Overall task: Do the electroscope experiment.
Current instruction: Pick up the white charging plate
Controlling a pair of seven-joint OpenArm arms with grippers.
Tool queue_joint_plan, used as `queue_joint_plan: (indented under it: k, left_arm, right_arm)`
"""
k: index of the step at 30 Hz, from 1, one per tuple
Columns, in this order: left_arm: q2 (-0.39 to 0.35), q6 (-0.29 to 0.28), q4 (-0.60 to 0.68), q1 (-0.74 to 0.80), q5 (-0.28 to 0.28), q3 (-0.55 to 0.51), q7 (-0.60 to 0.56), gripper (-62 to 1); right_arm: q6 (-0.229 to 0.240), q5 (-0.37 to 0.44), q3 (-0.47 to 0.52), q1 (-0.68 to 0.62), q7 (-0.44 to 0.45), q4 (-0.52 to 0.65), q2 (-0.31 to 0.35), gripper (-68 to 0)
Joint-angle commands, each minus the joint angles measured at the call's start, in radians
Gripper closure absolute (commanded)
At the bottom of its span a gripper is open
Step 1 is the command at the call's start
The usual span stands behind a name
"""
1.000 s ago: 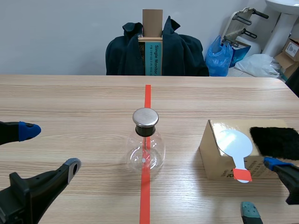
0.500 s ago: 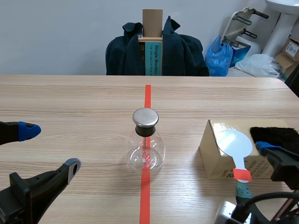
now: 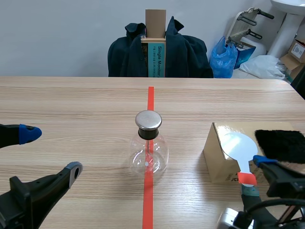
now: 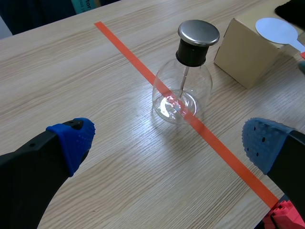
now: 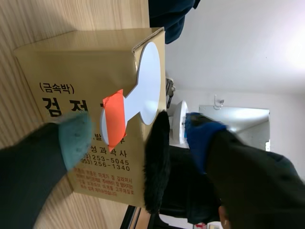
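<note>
Standing upright on the surface [image 3: 71, 105], on the tape line [image 3: 150, 98], the electroscope flask [image 3: 148, 148] was your landmark, its metal cap on. Your left gripper [image 3: 51, 150] hung to the flask's left, jaws spread wide, holding nothing. To the flask's right sat the cardboard box [image 3: 217, 160], the white paddle [image 3: 238, 145] lying on its top with the orange-red handle jutting over the near edge, the black fur cloth [image 3: 281, 143] farther right. Your right gripper [image 5: 139, 136] was there, jaws spread either side of that handle, not pinching it.
</note>
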Motion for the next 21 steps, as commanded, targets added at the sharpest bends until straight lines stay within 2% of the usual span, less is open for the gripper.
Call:
queue_joint_plan:
  k: [1,7,12,16,20,21]
  left_arm:
    - [-0.003,-0.002,0.008,0.0,-0.007,0.003,-0.018,-62.3]
    - [-0.003,-0.002,0.008,0.0,-0.007,0.003,-0.018,-62.3]
    - [-0.003,-0.002,0.008,0.0,-0.007,0.003,-0.018,-62.3]
    - [-0.003,-0.002,0.008,0.0,-0.007,0.003,-0.018,-62.3]
    - [-0.003,-0.002,0.008,0.0,-0.006,0.003,-0.017,-62.3]
    - [-0.003,-0.002,0.008,0.0,-0.006,0.003,-0.017,-62.3]
  right_arm:
    - [-0.011,0.0,0.004,0.014,0.004,0.009,0.014,-23.6]
    - [-0.011,0.0,0.004,0.014,0.033,0.009,0.014,-1.7]
    - [-0.013,0.0,0.004,0.014,0.042,0.009,0.014,-0.7]
    - [-0.034,0.0,0.007,0.014,0.04,0.009,0.014,-0.7]
    - [-0.114,0.0,0.014,0.013,0.038,0.009,0.014,-0.7]
    - [-0.114,0.0,0.021,0.013,0.038,0.01,0.014,-0.7]
